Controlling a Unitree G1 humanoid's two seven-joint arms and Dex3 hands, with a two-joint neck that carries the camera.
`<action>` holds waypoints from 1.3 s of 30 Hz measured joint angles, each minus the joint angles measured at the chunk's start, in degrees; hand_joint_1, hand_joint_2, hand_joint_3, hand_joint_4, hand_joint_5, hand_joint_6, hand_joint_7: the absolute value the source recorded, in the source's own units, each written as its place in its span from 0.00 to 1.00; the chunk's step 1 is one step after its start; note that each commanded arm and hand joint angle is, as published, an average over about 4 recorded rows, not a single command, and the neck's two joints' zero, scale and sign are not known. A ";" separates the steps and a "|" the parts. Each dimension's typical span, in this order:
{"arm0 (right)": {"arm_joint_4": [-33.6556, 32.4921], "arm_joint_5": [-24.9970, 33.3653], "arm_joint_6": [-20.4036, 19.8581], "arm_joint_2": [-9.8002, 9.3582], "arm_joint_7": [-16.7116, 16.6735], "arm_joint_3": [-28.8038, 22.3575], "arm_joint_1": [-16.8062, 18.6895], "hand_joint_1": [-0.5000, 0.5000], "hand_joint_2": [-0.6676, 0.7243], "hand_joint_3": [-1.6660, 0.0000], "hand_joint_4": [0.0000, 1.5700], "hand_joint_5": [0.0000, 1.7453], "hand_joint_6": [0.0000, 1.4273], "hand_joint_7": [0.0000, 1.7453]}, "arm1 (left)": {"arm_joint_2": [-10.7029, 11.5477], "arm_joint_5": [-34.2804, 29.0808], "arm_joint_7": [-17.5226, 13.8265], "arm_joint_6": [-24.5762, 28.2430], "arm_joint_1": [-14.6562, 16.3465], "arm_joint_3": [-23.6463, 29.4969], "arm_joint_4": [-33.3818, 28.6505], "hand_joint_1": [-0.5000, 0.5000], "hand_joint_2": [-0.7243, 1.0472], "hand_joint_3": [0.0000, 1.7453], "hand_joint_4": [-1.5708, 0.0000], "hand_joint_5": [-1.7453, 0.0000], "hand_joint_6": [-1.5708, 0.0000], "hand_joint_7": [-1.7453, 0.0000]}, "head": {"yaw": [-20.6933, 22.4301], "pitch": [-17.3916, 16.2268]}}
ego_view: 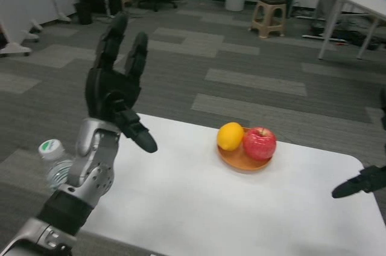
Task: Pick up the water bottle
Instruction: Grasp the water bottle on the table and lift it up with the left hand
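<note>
A clear water bottle (pixel 55 164) with a white-green cap stands at the table's left edge, partly hidden behind my left forearm. My left hand (pixel 116 90) is raised above and to the right of it, fingers spread and pointing up, holding nothing. Only some fingers of my right hand (pixel 360 183) show at the right edge of the head view, low over the table, with nothing in them.
A wooden plate (pixel 239 160) at the table's middle back carries a lemon (pixel 230 136) and a red apple (pixel 260 142). The white table (pixel 199 208) ends near the bottle on the left. Beyond lie grey carpet, a stool (pixel 269 16), desks and a potted plant.
</note>
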 measured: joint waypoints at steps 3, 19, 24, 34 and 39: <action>-0.01 0.00 0.00 0.00 0.00 0.00 0.00 0.00 0.91 1.00 0.00 0.00 0.00 0.04 | -0.09 0.02 0.00 0.00 0.00 0.00 -0.19 0.00 0.05 0.05 1.00 1.00 1.00 0.76 | 2.98 -0.03; 1.09 0.00 0.00 -0.01 0.00 0.00 -0.04 0.00 0.91 1.00 0.00 0.00 0.00 0.04 | -0.37 1.03 0.07 0.16 0.84 -0.03 -4.11 0.00 0.05 0.05 1.00 1.00 1.00 0.76 | 3.97 -0.24; 1.55 0.01 0.00 0.00 0.00 -0.02 -0.14 0.00 0.91 1.00 0.00 0.00 0.00 0.04 | -1.35 2.22 0.14 0.41 3.58 -0.07 -10.43 0.00 0.05 0.05 1.00 1.00 1.00 0.76 | 3.63 -0.80; 4.29 0.04 0.06 -0.53 -0.04 0.10 -1.26 0.00 0.91 1.00 0.00 0.00 0.00 0.04 | -4.74 4.41 0.74 0.55 12.84 3.73 -23.89 0.00 0.05 0.05 1.00 1.00 1.00 0.76 | 3.46 -0.14; 5.17 0.04 0.11 -0.87 -0.07 0.15 -2.15 0.00 0.91 1.00 0.00 0.00 0.00 0.04 | -6.11 5.14 3.79 -5.45 18.63 8.93 -25.15 0.00 0.05 0.05 1.00 1.00 1.00 0.76 | 3.84 0.24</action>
